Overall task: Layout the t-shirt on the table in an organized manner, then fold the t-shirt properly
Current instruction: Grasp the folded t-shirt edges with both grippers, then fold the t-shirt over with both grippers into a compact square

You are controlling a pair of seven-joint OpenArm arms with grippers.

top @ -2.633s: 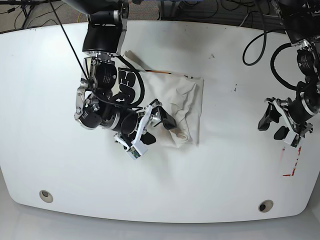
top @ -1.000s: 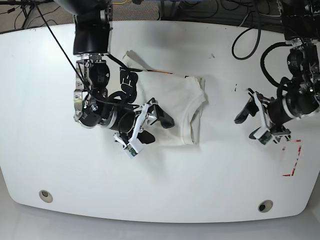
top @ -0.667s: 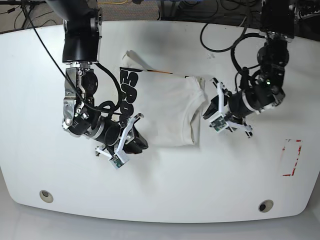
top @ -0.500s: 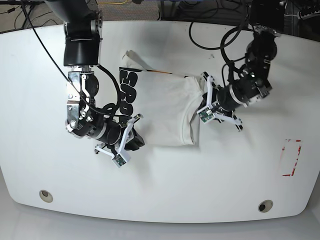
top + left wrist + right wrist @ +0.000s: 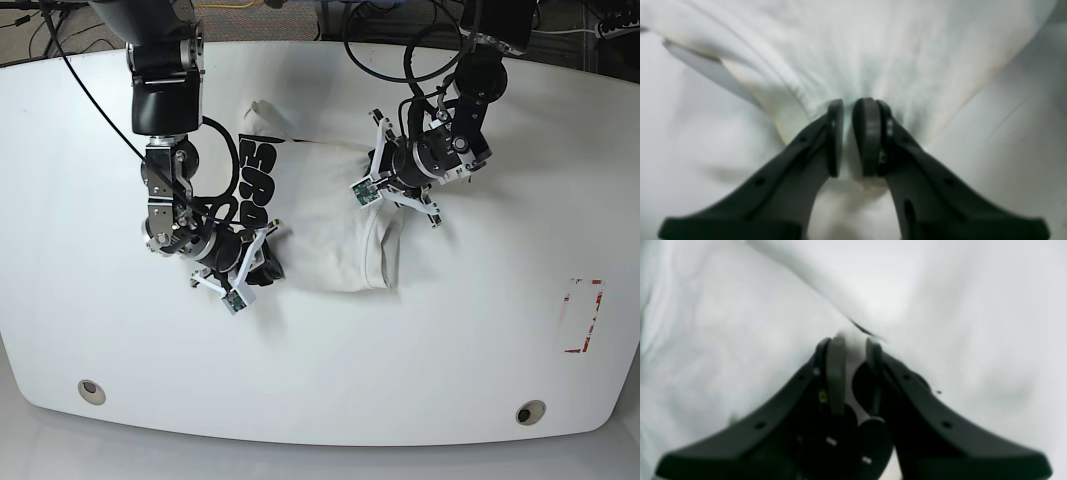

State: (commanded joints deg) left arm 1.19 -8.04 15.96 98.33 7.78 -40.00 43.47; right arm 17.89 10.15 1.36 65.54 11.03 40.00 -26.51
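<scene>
The t-shirt (image 5: 330, 215) is laid partly folded at the middle of the table (image 5: 480, 330) — its near-left edge is pinched by the right gripper (image 5: 851, 350), its far-right corner clamped by the left gripper (image 5: 848, 113).

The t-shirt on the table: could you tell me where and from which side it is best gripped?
Probably at the thin outer edges of the t-shirt, each pincer coming in low from its own side; the left pincer pinches such a hem.
</scene>
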